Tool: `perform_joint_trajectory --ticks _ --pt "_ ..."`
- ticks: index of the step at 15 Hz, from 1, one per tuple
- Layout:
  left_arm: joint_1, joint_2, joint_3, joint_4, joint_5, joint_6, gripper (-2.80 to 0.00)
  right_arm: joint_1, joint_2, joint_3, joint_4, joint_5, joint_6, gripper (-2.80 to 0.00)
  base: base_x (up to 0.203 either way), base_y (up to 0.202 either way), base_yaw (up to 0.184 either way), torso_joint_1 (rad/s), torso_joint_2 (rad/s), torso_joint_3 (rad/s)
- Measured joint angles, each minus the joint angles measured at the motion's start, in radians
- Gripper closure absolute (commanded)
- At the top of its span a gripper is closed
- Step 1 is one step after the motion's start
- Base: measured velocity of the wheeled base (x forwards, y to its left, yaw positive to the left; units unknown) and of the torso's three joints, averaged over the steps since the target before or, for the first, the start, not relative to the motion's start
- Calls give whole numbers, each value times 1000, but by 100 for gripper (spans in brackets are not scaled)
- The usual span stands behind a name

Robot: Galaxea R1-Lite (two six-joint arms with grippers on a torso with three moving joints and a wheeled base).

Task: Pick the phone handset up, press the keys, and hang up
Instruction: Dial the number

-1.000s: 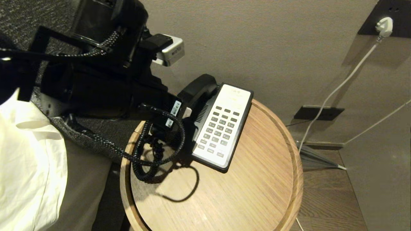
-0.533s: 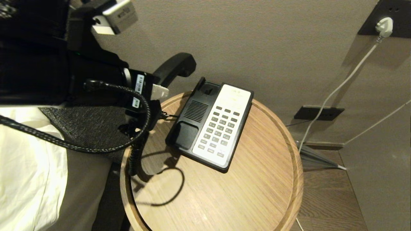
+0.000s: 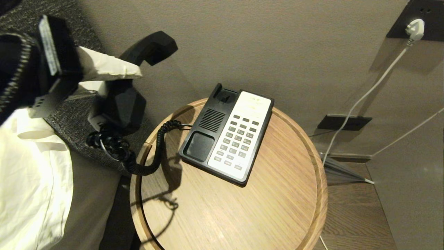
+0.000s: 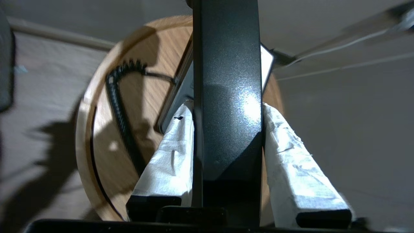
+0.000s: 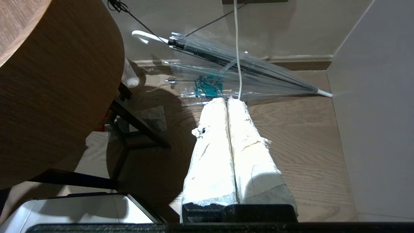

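Warm, moderately dim indoor light is cast from above and the left, so that dark shadows of the coiled cord point(image 3: 152, 152) are thrown across the tabletop point(image 3: 263, 208). In the left wrist view a bright glare spot is seen on the phone handset point(image 4: 226, 97), and the background is smeared by motion blur. The padded fingers point(image 5: 210, 155) in the right wrist view are overexposed, against a sharply rendered floor point(image 5: 307, 136).

In the head view the phone base point(image 3: 227, 135) lies on the tabletop point(image 3: 263, 205) at frame centre, toward the wall behind it. The phone handset point(image 3: 138, 69) hangs off the tabletop at upper left, between the fingers of the left pincer point(image 3: 114, 74), with the coiled cord point(image 3: 145, 156) sagging from it over the tabletop's left edge to the base. A plug point(image 3: 415, 27) sits in the wall at upper right, an umbrella point(image 3: 341, 170) on the floor at right.
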Motion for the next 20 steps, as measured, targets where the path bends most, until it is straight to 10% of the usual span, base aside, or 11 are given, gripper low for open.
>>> perform_joint_trajectory --ticks 6,11,20 --pt "-1 -126 116 -27 3 -61 0 0 0 -1 0 0 0 0 0 0 0 0 0 0" --pt "0 -204 217 -278 -50 -172 0 0 0 -1 0 0 0 0 0 0 0 0 0 0" --pt "1 -364 468 -416 -141 -181 0 0 0 -1 0 0 0 0 0 0 0 0 0 0"
